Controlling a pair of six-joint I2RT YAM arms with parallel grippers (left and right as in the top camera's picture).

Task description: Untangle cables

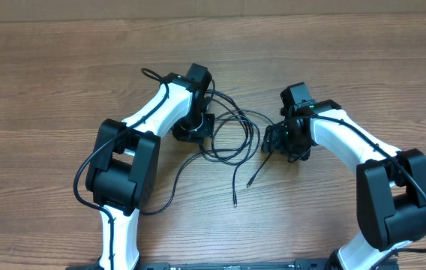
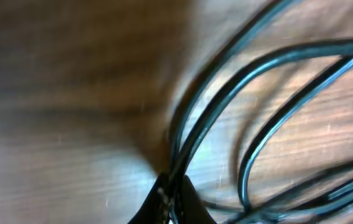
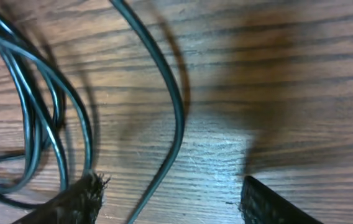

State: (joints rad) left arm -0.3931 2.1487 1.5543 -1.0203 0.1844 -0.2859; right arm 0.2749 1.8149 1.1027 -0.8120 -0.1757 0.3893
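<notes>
Surface: wood-grain desk [image 1: 48, 90], carrying only the arms and the cords. We see its far edge along the top of the overhead view.
Cables: the cables [image 1: 232, 139] lie mid-desk between the two arms as loose, overlapping loops. Two loose ends [image 1: 235, 201] trail toward the near side.
Left hand: the left hand [image 1: 194, 129] sits at the left side of the loops, closed. In its wrist view several strands run into the shut tips, so we read it as pinching the cables.
Right hand: the right hand [image 1: 277, 142] is low at the right side of the loops with its fingers [image 3: 80, 199] apart. One strand passes between them, unclamped.
Step in hand: we judge this to be a short left-hand move, with one side gripped and the other ready to take a strand.
Next move: we expect the left hand will move the strands in its tips a short way, then open and let them go, while the right hand stays nearly still.
Clearance: open desk lies to the left, to the right and on the far side. The arm wires [image 1: 84, 176] run near the loops, so we would keep pulls low and clear of them.
</notes>
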